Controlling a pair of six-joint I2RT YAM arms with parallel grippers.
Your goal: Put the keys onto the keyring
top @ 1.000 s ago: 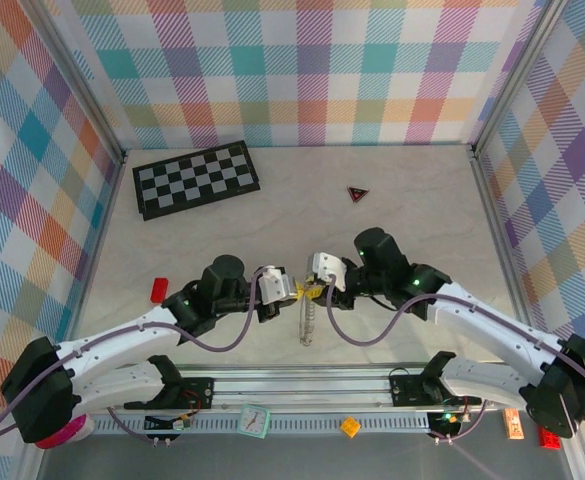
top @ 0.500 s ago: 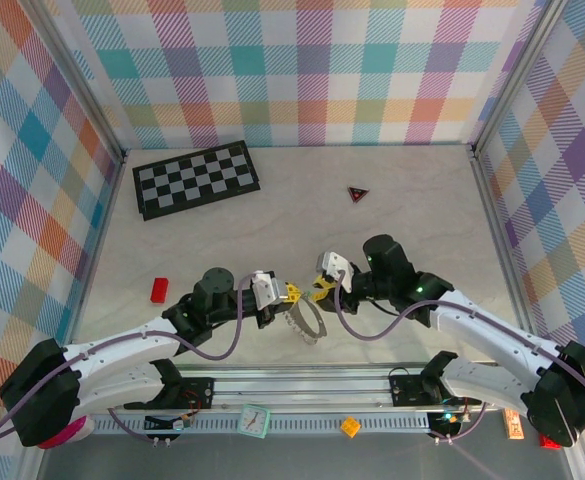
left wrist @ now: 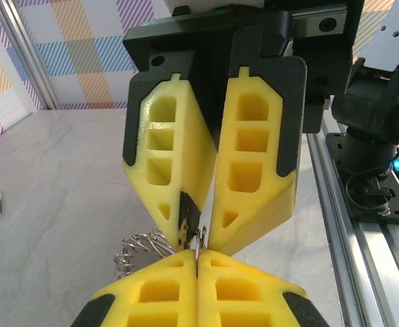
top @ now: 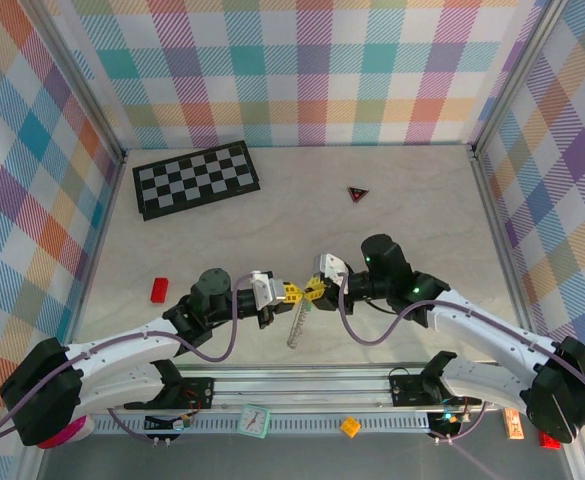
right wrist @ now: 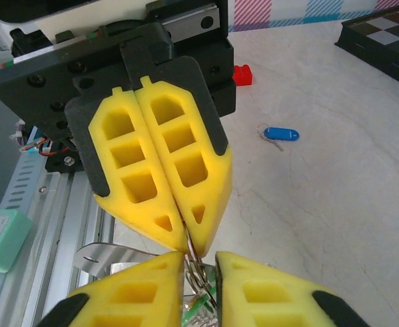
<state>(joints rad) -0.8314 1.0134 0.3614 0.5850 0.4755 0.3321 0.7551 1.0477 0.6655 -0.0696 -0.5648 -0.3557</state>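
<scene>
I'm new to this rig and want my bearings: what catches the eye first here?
The left gripper and right gripper meet fingertip to fingertip at the near centre of the table, the silvery keyring dangling from them. A checkerboard lies back left; a blue key lies loose nearby.

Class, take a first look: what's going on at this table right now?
Both arms meet tip to tip above the table, near its front edge. The left gripper is shut on the keyring, which hangs below it. The right gripper is closing at the ring's wire, with something green, seemingly the green key, hanging below. The blue key lies on the table, not yet on the ring.
</scene>
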